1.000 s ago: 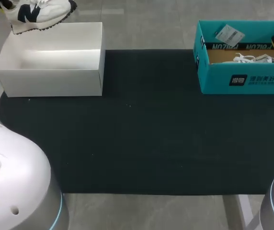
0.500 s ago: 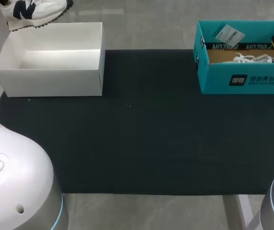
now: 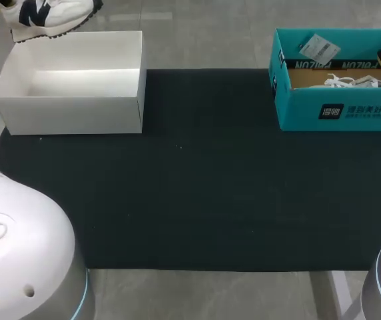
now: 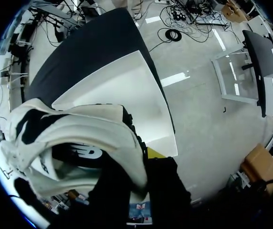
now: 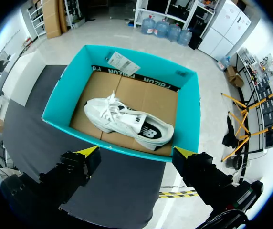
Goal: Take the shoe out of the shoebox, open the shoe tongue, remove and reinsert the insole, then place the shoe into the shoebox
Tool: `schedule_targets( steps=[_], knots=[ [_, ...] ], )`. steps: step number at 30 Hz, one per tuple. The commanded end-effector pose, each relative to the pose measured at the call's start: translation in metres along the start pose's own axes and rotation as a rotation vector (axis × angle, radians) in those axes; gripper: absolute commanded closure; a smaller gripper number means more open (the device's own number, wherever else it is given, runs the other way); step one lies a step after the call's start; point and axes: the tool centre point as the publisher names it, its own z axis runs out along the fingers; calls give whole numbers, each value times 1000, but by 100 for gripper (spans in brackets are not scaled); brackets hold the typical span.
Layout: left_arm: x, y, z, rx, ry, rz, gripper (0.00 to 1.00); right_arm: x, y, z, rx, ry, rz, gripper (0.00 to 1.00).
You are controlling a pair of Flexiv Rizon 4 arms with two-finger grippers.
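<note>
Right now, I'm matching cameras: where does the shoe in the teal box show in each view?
Head view: white shoe, far right, partly hidden inside the teal box.
Left wrist view: not in it.
Right wrist view: shoe ahead of the fingers, in the box.
Shared landmark: teal box.

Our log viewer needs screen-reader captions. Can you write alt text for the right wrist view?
A white shoe lies in an open teal shoebox on a black mat. The right gripper hangs open above the box's near edge, yellow tips wide apart.
</note>
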Motion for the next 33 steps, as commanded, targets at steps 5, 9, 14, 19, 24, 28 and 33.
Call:
schedule_targets(
  steps=[5,9,14,19,24,28,33],
  knots=[
    [-72,-53,-35,-19,117,-43,100,0,0,0,0,0,0,0],
    [-100,-74,-41,-40,170,-73,100,0,0,0,0,0,0,0],
    [-145,-102,-44,-73,250,-85,100,0,0,0,0,0,0,0],
    [-190,-128,-42,-110,330,-96,100,0,0,0,0,0,0,0],
    [-225,-148,-48,-156,340,-93,100,0,0,0,0,0,0,0],
    [-255,-164,-54,-202,368,-86,100,0,0,0,0,0,0,0],
    [-282,-175,-61,-240,405,-90,100,0,0,0,0,0,0,0]
  ],
)
